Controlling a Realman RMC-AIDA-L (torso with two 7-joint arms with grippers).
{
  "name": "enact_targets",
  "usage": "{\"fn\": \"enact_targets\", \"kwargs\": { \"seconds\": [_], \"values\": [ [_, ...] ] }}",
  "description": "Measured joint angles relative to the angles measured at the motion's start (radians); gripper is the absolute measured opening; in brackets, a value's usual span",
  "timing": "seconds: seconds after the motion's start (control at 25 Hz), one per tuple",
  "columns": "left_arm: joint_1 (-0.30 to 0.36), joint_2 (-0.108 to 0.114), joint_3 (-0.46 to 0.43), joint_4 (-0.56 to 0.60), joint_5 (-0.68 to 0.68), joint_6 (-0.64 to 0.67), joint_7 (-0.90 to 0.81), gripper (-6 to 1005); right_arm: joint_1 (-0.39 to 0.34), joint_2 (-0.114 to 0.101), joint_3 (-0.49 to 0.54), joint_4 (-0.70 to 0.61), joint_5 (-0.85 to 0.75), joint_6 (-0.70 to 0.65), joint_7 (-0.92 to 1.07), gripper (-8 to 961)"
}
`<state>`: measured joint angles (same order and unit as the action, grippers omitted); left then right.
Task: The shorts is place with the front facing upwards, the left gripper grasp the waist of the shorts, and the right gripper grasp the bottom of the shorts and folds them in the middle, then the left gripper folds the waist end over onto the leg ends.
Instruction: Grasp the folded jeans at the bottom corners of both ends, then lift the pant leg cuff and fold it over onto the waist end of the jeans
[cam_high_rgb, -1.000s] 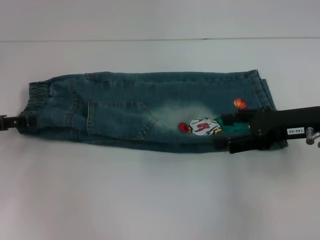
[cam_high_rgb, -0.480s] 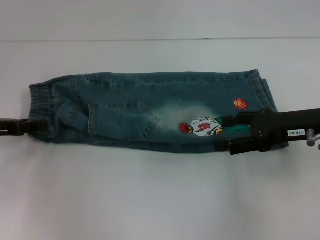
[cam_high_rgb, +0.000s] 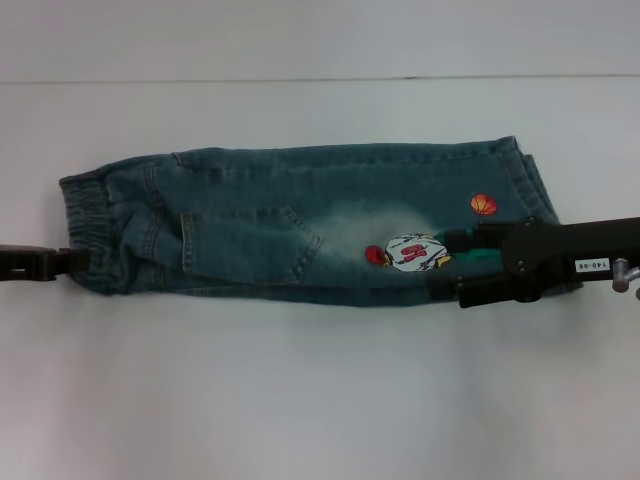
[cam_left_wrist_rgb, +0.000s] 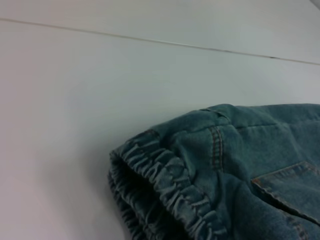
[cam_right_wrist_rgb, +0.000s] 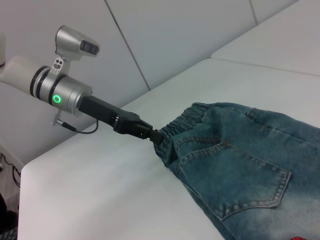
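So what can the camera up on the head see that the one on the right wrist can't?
Only the head view shows the right claw, hovering over the shorts by the cartoon player print, plus the orange basketball print near the leg ends.

Only the right wrist view shows the left arm's silver joint with a green light and the wall panels behind.

Both show the left claw gripping the waist of the shorts, the patch pocket, and the white table.

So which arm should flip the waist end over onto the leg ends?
Probably the left. The left gripper already pinches the waistband of the shorts, while the right gripper hovers over the leg end.
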<state>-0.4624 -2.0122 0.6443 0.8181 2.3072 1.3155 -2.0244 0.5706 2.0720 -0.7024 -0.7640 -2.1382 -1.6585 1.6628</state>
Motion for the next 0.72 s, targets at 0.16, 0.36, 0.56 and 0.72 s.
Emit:
{"fn": "enact_targets", "kwargs": {
  "seconds": [0.16, 0.36, 0.56, 0.72],
  "values": [
    [0.001, -0.004, 0.0, 0.004, 0.0, 0.01, 0.0, 85, -0.001, 0.0, 0.0, 0.006, 0.0, 0.0, -0.001, 940],
    [0.002, -0.004, -0.007, 0.006, -0.008, 0.036, 0.002, 66, -0.002, 0.0, 0.004, 0.021, 0.003, 0.001, -0.019, 941],
    [-0.003, 0.0, -0.034, 0.026, -0.02, 0.098, 0.003, 47, -0.003, 0.001, 0.011, 0.038, 0.006, 0.011, -0.048, 901],
    [-0.008, 0.002, -0.075, 0.073, -0.061, 0.175, 0.004, 43, -0.007, 0.008, 0.046, 0.072, 0.041, 0.076, -0.083, 860]
  ]
}}
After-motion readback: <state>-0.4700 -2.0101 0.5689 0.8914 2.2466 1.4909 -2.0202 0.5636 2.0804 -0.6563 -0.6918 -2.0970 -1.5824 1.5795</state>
